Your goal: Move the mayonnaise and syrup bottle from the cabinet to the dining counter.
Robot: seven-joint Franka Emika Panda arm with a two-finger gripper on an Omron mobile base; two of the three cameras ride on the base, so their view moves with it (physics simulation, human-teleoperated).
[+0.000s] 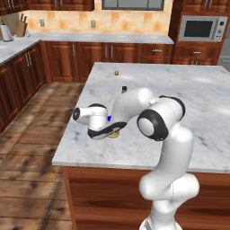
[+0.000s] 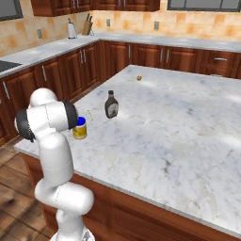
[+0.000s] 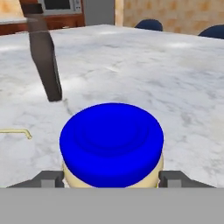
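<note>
I have the mayonnaise (image 3: 111,144) standing on the marble worktop (image 2: 188,122) of the dining island, near its corner edge, and the syrup bottle (image 2: 111,104) upright a little further in, apart from it. Both task items look to be on the worktop already, so I judge this as the letting-go stage of the second delivery.

Through the hand camera the jar's blue lid sits right between the jaws (image 3: 111,178), whose two finger tips (image 3: 48,179) flank the pale body on either side. I think there is a sliver of space on each side, but the tips are mostly cut off at the bottom of that view, so I cannot tell for certain whether they are gripping the jar or have let it go.

From the left base camera the hand (image 1: 96,120) is low over the jar, with only a trace of blue and yellow showing beneath it.

Risks from here: if I pull back while a pad is in contact, the jar could be dragged or tipped, and it stands close enough to the worktop's edge to go over. A sideways swing of the wrist could also clip the syrup bottle, which is tall and narrow and would topple easily. A straight lift looks safest.
</note>
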